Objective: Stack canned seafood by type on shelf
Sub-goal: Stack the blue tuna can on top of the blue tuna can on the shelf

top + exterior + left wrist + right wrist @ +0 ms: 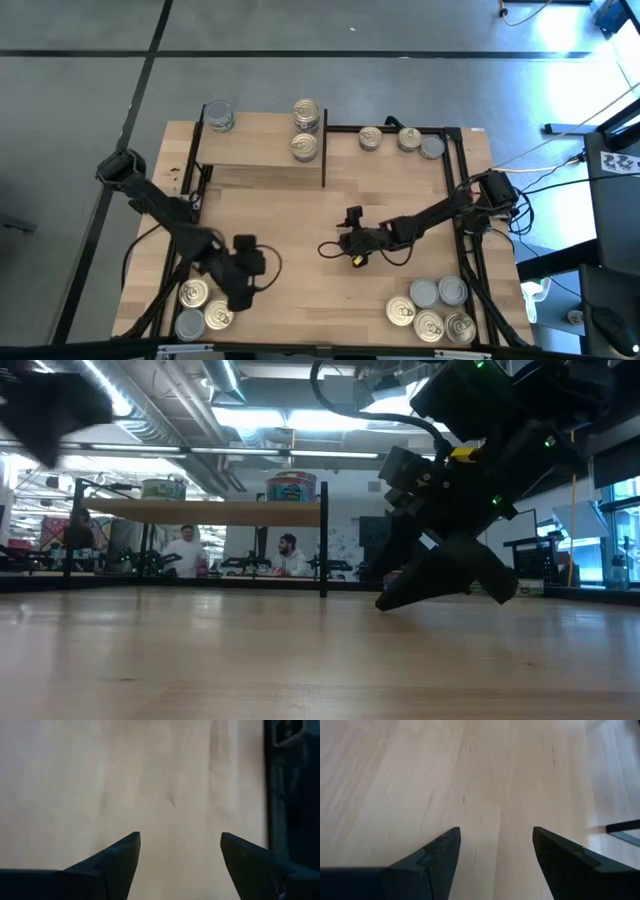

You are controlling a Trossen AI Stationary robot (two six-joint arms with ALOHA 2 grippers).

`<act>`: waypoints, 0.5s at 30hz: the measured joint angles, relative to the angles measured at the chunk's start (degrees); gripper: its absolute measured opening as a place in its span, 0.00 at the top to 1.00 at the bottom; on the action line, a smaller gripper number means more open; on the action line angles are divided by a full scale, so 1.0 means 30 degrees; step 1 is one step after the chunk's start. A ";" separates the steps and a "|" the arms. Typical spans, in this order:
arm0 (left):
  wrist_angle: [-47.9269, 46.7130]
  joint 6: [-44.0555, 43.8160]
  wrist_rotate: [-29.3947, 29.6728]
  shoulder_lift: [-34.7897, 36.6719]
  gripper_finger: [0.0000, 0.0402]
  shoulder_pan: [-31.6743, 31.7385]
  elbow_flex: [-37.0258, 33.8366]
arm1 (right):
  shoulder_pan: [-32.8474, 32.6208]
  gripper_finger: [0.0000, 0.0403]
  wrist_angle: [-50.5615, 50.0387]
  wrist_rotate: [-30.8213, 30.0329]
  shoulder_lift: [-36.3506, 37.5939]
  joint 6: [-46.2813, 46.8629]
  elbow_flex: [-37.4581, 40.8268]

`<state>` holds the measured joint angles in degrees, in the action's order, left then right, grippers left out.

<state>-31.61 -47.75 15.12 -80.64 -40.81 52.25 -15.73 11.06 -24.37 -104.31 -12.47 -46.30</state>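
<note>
1. Wooden tabletop point(300, 215) is carrying a light wood raised shelf with a thin black metal frame point(255, 152) at its far left part.
2. Three short round metal tins are sitting on the shelf: a silver-topped one point(219, 116) at its far left corner and two point(306, 113) point(304, 146) along its right edge.
3. Three more tins point(402, 140) are lying on the table just right of the shelf.
4. Five tins point(436, 308) are clustering at the near right corner, three point(198, 308) at the near left.
5. Left gripper point(243, 293) is hanging beside the near-left tins, its fingers point(122, 857) standing apart over bare wood, holding nothing.
6. Right gripper point(352, 250) is hovering low over the table's middle, its fingers point(440, 855) spread and empty.
</note>
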 joint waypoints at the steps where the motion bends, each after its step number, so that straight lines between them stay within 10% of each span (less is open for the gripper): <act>1: -0.0113 -0.1005 -0.0118 -0.0007 0.32 -0.0424 0.0000 | 0.0000 0.38 0.0005 -0.0005 0.0000 -0.0001 0.0000; 15: -0.1246 -0.9397 -0.4775 -0.1683 0.32 -0.3754 -0.0015 | 0.0000 0.38 -0.0048 0.0024 0.0000 0.0683 -0.0015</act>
<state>-35.35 -75.94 0.80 -85.69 -52.07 52.21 -15.73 10.92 -24.29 -104.31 -10.42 -46.35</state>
